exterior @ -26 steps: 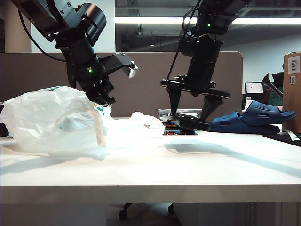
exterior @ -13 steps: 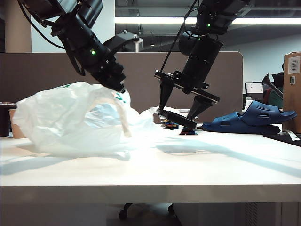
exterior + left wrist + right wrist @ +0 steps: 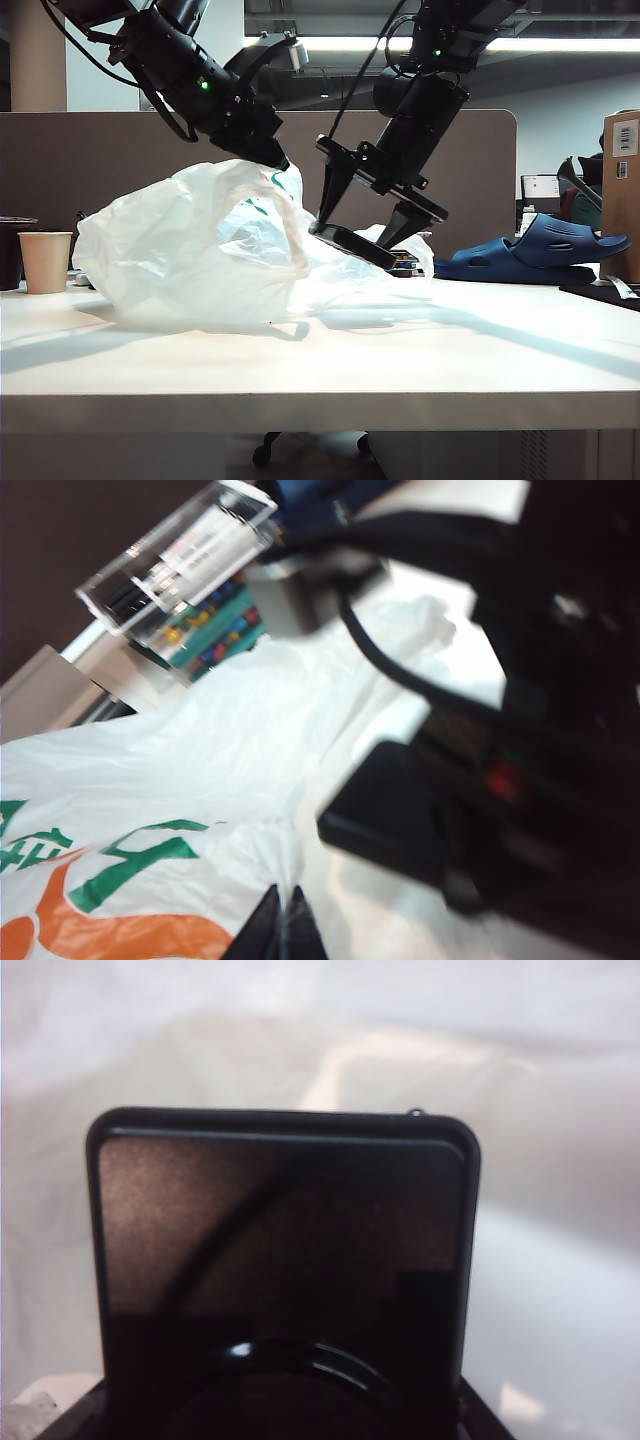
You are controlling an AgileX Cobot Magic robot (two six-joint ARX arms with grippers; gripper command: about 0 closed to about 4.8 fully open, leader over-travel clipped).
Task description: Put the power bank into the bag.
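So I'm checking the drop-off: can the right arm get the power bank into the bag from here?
Probably yes: the left end effector holds the bag lifted, and the power bank in the right end effector is tilted toward it, nothing between.

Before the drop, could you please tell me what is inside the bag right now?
The bag looks empty through its thin plastic, but folds hide its floor. The right hand holds the power bank at its mouth; the left hand lifts its rim.

Left pincer (image 3: 268,152) pinches the bag (image 3: 190,250) up — right pincer (image 3: 362,235) grips the power bank (image 3: 352,244) (tilted) beside it.
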